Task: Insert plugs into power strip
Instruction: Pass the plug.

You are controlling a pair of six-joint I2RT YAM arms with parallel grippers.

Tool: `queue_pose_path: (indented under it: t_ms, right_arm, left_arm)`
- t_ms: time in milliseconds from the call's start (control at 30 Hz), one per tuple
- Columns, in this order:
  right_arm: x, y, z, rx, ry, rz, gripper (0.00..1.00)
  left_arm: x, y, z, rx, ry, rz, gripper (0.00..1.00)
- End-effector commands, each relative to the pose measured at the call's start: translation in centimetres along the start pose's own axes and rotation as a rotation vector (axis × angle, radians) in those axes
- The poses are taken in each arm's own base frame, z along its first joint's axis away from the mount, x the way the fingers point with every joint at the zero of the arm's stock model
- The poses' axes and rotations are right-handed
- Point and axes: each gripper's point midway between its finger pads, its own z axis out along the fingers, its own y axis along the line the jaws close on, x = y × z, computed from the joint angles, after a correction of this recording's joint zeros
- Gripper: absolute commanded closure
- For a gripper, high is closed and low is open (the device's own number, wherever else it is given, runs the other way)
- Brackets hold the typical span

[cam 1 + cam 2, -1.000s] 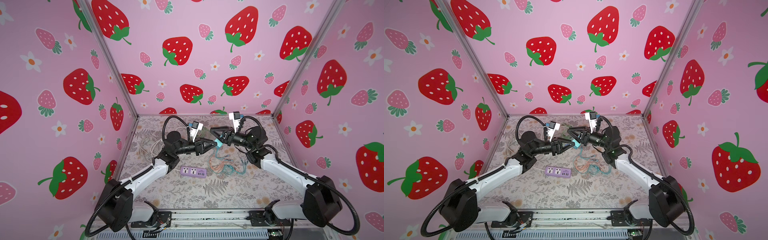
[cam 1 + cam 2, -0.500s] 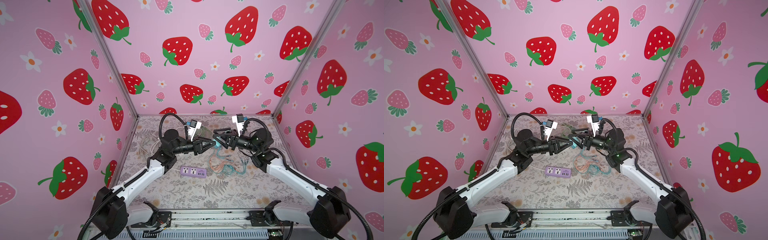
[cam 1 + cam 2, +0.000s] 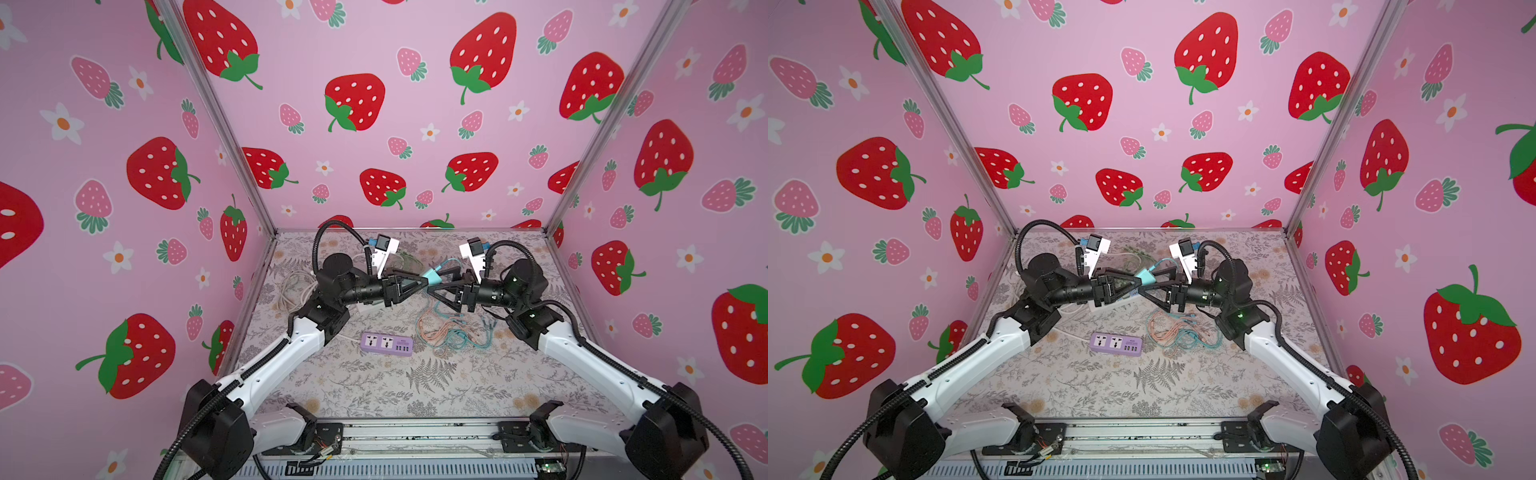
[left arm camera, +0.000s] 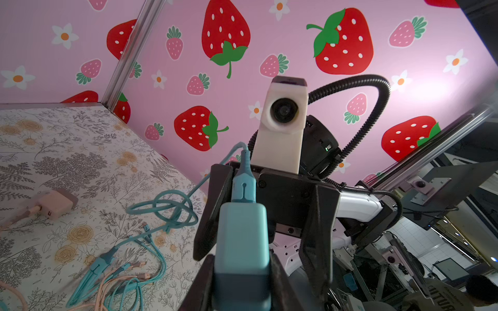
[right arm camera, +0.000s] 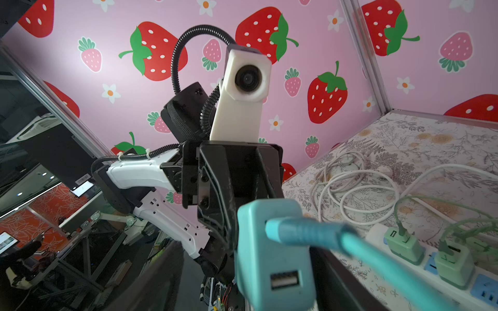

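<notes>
A teal-blue plug [image 4: 242,237] hangs in mid-air above the floral table [image 3: 457,386], pinched tight by the left gripper [image 3: 424,282]; the right gripper [image 4: 258,269] stands spread wide around it, holding nothing. Probably light, rigid, smooth plastic — best clamped across flat sides, clear of its cable [image 4: 172,207].

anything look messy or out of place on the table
Yes: the teal and peach cables lie in a tangled heap beside the purple strip, with one teal cable looped into a knot.

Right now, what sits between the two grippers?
The teal-blue adapter, clamped by the left gripper, with the right gripper open at its cable end; both top views show it.
</notes>
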Motion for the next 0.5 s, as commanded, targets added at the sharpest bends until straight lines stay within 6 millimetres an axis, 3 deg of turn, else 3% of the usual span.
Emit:
queue_pose_path:
  t_ms: [0, 100, 333, 467]
  right_arm:
    - [0.3, 1.2, -0.3, -0.051, 0.03, -0.045, 0.24]
    - [0.1, 2.1, -0.5, -0.075, 0.034, -0.073, 0.25]
    - [-2.0, 0.4, -2.0, 0.031, -0.037, -0.078, 0.3]
    - [-2.5, -0.2, -1.9, 0.037, -0.039, -0.075, 0.31]
  left_arm:
    - [-2.5, -2.4, -0.6, 0.033, -0.048, 0.078, 1.0]
    - [-2.4, -2.3, -0.8, 0.021, -0.05, 0.079, 1.0]
    - [-1.9, -3.1, -0.9, 0.056, -0.025, 0.083, 1.0]
    - [-1.3, -3.9, -0.9, 0.107, 0.008, 0.086, 1.0]
